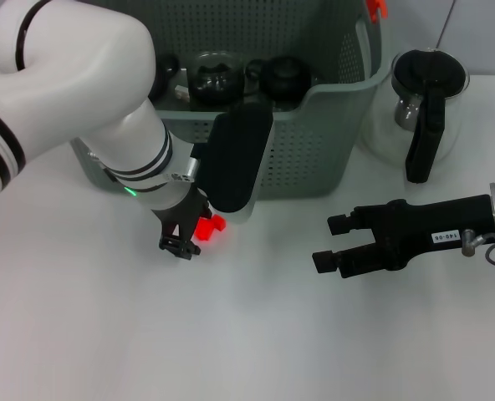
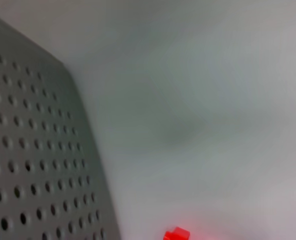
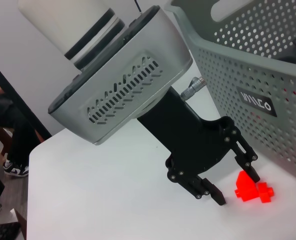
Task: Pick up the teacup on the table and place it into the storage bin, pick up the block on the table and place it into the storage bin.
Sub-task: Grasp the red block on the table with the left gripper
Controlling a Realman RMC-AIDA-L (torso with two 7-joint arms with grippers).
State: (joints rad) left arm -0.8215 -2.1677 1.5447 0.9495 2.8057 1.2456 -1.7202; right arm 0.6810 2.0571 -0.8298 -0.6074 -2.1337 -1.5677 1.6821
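A small red block (image 1: 208,225) lies on the white table just in front of the grey-green perforated storage bin (image 1: 314,142). My left gripper (image 1: 183,238) hangs low over the table with its black fingers open, and the block sits right at its fingertips on the bin side. The right wrist view shows this gripper (image 3: 233,184) spread beside the block (image 3: 252,189), with the bin (image 3: 268,65) behind. A small black teacup (image 1: 165,68) rests inside the bin at its left end. My right gripper (image 1: 329,242) hovers open and empty over the table at the right.
A glass pitcher (image 1: 423,109) with a black handle stands right of the bin. Dark teapots (image 1: 285,79) sit inside the bin. In the left wrist view the bin wall (image 2: 28,150) and the block (image 2: 176,233) show.
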